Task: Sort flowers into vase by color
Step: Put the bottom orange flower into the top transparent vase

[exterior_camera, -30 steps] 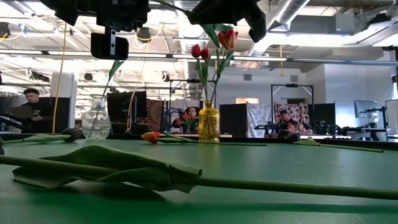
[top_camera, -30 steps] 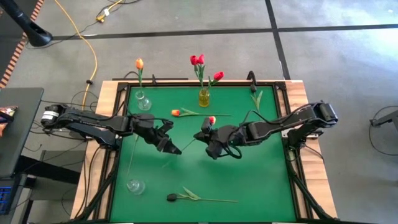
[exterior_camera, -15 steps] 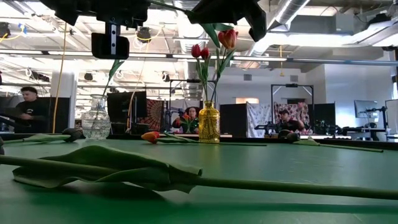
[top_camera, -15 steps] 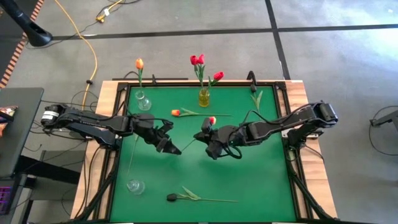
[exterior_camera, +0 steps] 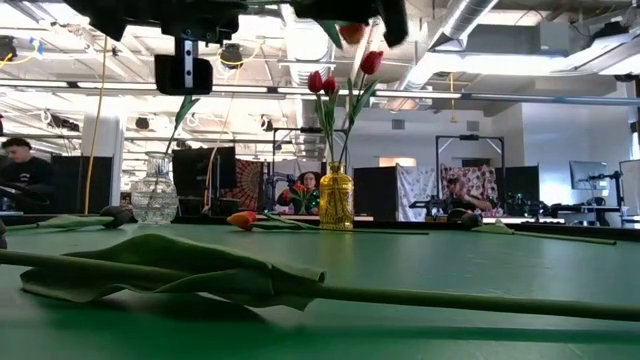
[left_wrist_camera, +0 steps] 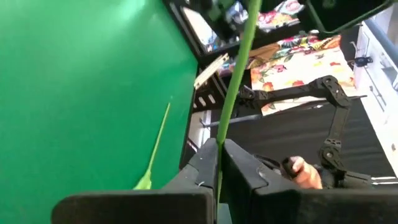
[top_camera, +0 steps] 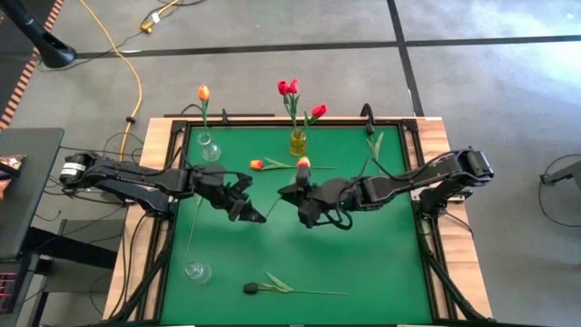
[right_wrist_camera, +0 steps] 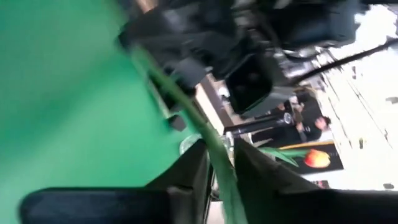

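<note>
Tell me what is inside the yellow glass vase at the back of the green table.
The yellow glass vase holds three red tulips on green stems. Whether it holds water, and where the stem ends sit, cannot be seen through the tinted glass.

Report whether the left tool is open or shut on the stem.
Shut. In the left wrist view the left tool has both fingers pressed against the green stem, with no gap showing.

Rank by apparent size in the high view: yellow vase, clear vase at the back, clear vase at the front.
1-2. Back clear vase and front clear vase: they look alike, so no ranking between them.
3. Yellow vase
</note>
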